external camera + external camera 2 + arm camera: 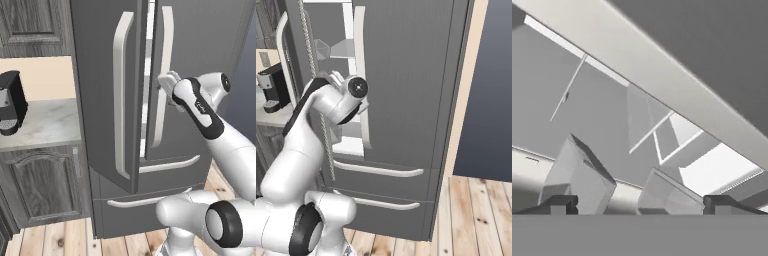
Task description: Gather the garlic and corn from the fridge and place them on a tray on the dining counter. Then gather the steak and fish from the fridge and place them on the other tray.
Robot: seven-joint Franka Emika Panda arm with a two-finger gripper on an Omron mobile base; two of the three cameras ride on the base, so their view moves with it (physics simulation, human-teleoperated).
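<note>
Fridge (200, 60) stands tall before you, long axis vertical, doors facing the base; its left door (102, 75) is swung ajar, leaving a bright gap beside the right door. You can see the two pale handles running upright, and two drawers (381, 200) below with horizontal handles. Your gripper (167, 82) sits against the right door's handle (162, 100) near the gap. In the hand view the fingertips (559, 205) stand wide apart, holding nothing. A black coffee machine (10, 102) rests on the wall counter (47, 125) to the left.
</note>
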